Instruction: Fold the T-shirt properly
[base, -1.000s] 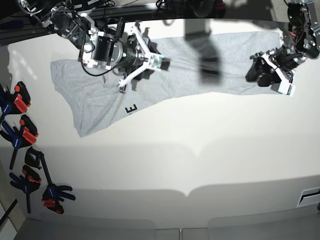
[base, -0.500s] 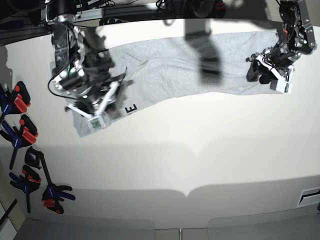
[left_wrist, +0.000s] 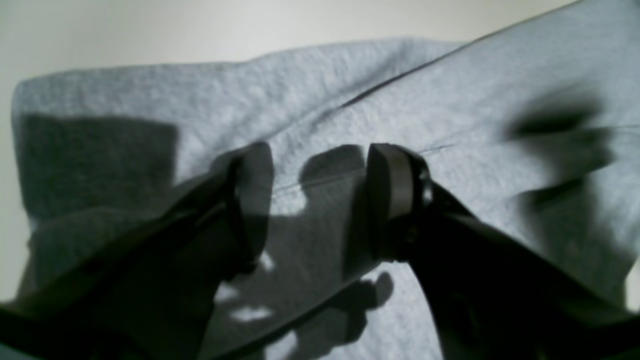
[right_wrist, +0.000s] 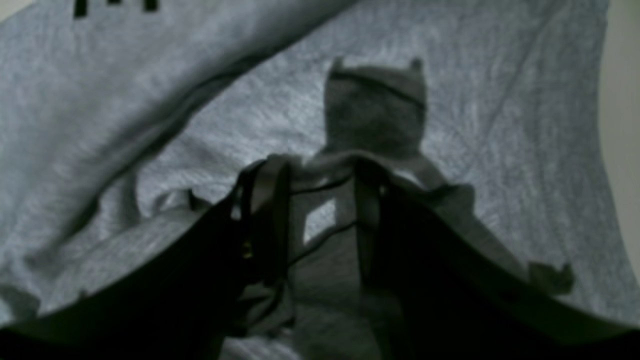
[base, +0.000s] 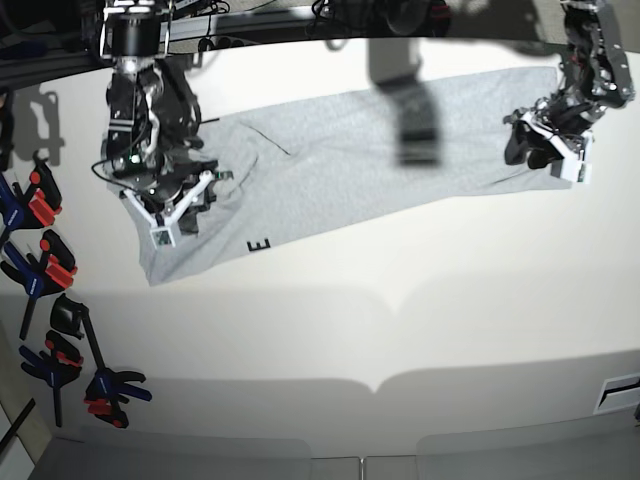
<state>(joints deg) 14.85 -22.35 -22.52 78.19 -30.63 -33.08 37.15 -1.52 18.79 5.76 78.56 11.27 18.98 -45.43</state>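
The light grey T-shirt (base: 340, 150) lies stretched across the far side of the table, with one black letter E (base: 260, 245) showing at its front edge. My right gripper (base: 162, 228) is at the shirt's left end. In the right wrist view the right gripper (right_wrist: 320, 172) is partly open, with folds of the T-shirt (right_wrist: 500, 150) between its fingers. My left gripper (base: 525, 150) is over the shirt's right end. In the left wrist view the left gripper (left_wrist: 320, 170) is open, and the T-shirt (left_wrist: 350, 90) and a hem seam lie flat between its fingers.
Several black, red and blue clamps (base: 45, 270) lie along the table's left edge, and another clamp (base: 110, 385) lies nearer the front. The white table (base: 400, 330) stretches toward me. A dark shadow (base: 415, 125) crosses the shirt. Rig frames and cables line the back edge.
My right gripper swung from the shirt's upper middle down to its left end. The cloth there came with it and the letter E slid toward the front. My left gripper barely shifted.
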